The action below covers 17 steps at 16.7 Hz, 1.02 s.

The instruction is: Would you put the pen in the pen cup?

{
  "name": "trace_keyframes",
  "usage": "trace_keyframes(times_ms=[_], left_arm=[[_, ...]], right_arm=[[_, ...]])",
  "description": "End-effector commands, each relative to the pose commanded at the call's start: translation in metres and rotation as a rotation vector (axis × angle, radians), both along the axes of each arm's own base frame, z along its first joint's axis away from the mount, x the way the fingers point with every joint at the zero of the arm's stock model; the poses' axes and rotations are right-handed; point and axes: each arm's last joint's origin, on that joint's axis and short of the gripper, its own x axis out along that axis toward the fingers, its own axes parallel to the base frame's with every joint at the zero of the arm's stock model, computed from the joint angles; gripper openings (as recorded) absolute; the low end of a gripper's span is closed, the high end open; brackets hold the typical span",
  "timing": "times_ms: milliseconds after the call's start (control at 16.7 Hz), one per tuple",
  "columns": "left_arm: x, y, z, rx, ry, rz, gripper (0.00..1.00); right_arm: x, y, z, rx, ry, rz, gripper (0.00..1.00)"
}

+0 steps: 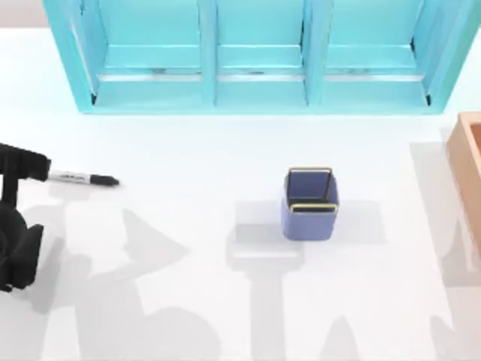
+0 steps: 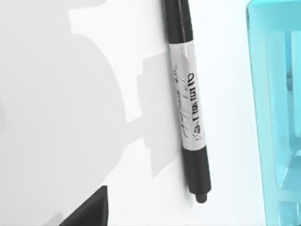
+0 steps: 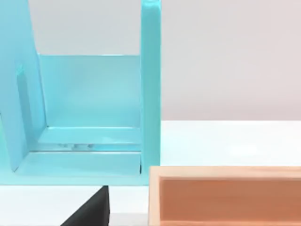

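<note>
You see the white worktop [image 1: 225,301] carrying a large turquoise shelf unit [image 1: 255,56], an orange-tan box [image 1: 467,162] at its right edge, the square blue-purple, gold-rimmed pen cup [image 1: 310,204] mid-table, and the slim black-and-white pen [image 1: 83,179] lying flat far left, beside your left end effector [image 1: 22,169], whose grip you cannot tell

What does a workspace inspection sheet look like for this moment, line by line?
Surface: white table, crossed by grey arm shadows.
Job's things: the pen lies flat near the table's left edge, apart from the pen cup, which stands upright near the middle with nothing seen inside it.
Clutter: orange-tan box at the right edge.
Grippers: the left arm sits at the left edge beside the pen's end, one fingertip visible; the right arm is looking at the box and shelf.
Cables: nothing seen.
Surroundings: turquoise shelf unit along the far side.
</note>
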Motion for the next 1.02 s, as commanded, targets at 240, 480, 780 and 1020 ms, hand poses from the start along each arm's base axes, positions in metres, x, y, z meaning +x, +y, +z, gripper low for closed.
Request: trace_keyframes(times_ms=[240,480,780,1020], left_arm=[[0.015,-0.001,-0.017,-0.122,0.053,0.069,1.00],[0.017,-0.001,-0.019,-0.137,0.058,0.078,1.00],[0.024,-0.002,-0.021,-0.137,0.055,0.079,1.00],[0.058,-0.007,-0.040,-0.137,0.060,0.078,1.00]], right_arm=[[0.000,0.000,0.000,0.000,0.000,0.000,1.00],[0.000,0.000,0.000,0.000,0.000,0.000,1.00],[0.000,0.000,0.000,0.000,0.000,0.000,1.00],[0.000,0.000,0.000,0.000,0.000,0.000,1.00]])
